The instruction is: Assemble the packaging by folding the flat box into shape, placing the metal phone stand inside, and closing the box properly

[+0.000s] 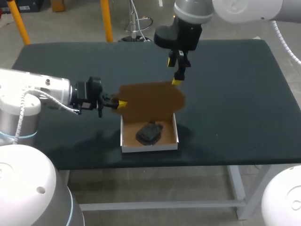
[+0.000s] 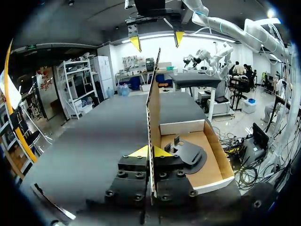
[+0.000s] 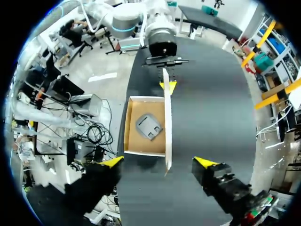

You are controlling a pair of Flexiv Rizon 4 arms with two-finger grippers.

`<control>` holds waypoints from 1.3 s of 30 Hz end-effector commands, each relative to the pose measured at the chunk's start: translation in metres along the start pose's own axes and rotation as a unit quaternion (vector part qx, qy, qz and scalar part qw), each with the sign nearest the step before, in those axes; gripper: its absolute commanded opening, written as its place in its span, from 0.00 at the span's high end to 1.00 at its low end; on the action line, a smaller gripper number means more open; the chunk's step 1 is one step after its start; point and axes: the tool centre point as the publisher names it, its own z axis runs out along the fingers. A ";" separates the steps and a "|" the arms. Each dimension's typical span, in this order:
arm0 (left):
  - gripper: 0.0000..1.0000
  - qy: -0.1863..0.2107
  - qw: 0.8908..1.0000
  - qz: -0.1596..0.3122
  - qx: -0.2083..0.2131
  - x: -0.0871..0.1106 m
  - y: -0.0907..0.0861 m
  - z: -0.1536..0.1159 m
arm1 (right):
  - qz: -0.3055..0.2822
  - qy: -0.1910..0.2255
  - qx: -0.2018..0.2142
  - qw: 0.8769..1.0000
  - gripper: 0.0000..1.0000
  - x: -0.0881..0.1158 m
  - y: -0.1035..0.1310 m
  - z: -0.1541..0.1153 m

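Between the left jaws, which are clenched on it from both sides, stands one edge of the box's upright brown lid [image 1: 153, 101]. Beside those jaws, on the lid's inner side, the open box [image 1: 149, 147] rests on the counter [image 1: 235, 94] with the dark stand [image 1: 149, 133] lying inside. At the lid's opposite edge the right jaws hang spread wide, the edge between their tips, grasping nothing.

Table [image 1: 244, 94]: dark matte top fills the frame's middle, resting on a white frame [image 1: 164, 205] at lower centre.
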 end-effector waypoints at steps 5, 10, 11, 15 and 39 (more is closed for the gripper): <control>1.00 -0.004 1.000 0.000 0.000 0.003 0.000 0.000 | -0.015 -0.007 0.003 1.000 0.00 -0.010 0.014 -0.005; 1.00 -0.004 1.000 0.000 0.000 0.003 0.000 0.000 | -0.022 -0.023 0.012 0.999 0.00 -0.022 0.025 -0.009; 1.00 -0.004 1.000 0.000 0.000 0.003 0.000 0.000 | -0.021 -0.024 0.012 0.999 0.00 -0.024 0.027 -0.010; 1.00 -0.004 1.000 0.000 0.000 0.003 0.000 0.000 | -0.018 -0.030 0.028 0.999 0.09 -0.034 0.035 -0.007; 1.00 -0.004 1.000 0.000 0.000 0.003 0.000 0.000 | -0.031 -0.033 0.078 0.996 0.54 -0.073 0.054 0.033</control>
